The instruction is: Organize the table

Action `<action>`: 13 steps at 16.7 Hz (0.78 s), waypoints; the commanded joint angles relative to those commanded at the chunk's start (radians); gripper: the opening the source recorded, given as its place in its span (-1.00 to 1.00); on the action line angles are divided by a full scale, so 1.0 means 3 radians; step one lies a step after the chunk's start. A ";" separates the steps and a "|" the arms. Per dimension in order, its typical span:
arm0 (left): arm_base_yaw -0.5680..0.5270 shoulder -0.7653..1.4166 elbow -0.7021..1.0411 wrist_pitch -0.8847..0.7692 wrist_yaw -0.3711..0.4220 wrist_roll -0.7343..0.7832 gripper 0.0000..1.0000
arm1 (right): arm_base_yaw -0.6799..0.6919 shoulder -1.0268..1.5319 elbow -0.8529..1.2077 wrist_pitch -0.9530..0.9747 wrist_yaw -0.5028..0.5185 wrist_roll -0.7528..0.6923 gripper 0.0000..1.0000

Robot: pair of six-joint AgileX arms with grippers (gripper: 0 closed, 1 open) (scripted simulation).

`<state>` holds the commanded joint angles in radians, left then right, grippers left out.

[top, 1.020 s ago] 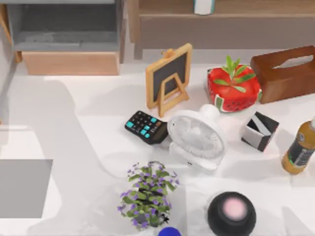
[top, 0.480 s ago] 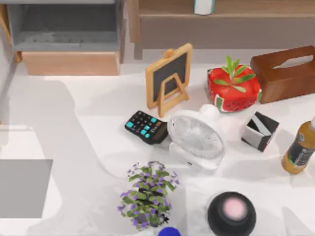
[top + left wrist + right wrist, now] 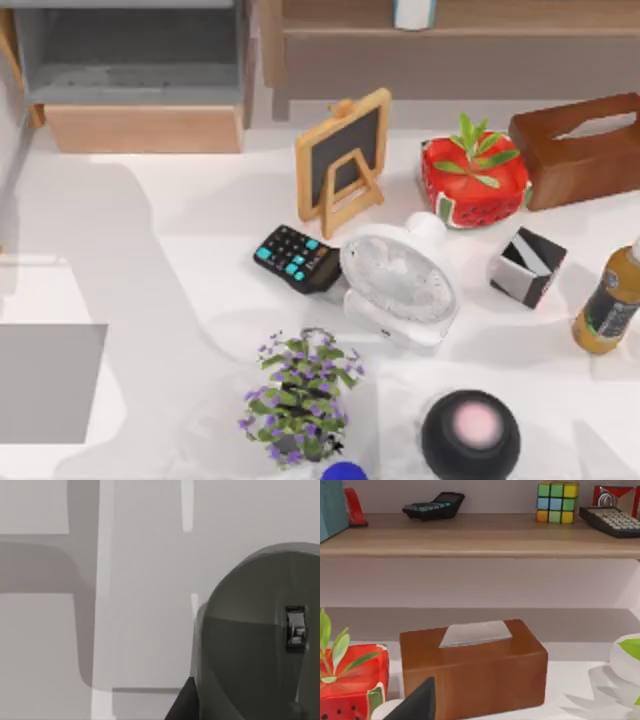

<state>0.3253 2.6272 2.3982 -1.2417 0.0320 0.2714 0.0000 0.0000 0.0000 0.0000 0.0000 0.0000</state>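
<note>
The white table [image 3: 180, 250] carries a small fan [image 3: 400, 280], a calculator [image 3: 295, 258] and a tissue box [image 3: 580, 150]; neither hand's opening can be told

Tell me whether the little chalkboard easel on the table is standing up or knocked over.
Standing up. The chalkboard easel rests on its wooden legs on the table, its board leaning back, behind the calculator.

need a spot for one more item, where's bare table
The table lies bare left of the calculator and purple plant, below the shelf drawer. Crowded on the right: fan, watermelon pot, tissue box, bottle.
</note>
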 joint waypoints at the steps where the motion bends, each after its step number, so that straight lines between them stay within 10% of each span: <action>1: 0.0009 -0.0002 0.0000 0.0000 -0.0001 0.0005 -1.00 | 0.0000 0.0000 0.0000 0.0000 0.0000 0.0000 1.00; 13: -0.0045 -0.1304 -0.0427 -0.0031 -0.0454 0.0031 -1.00 | 0.0000 0.0000 0.0000 0.0000 0.0000 0.0000 1.00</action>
<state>0.3119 2.2361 2.2699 -1.2510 -0.1043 0.2806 0.0000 0.0000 0.0000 0.0000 0.0000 0.0000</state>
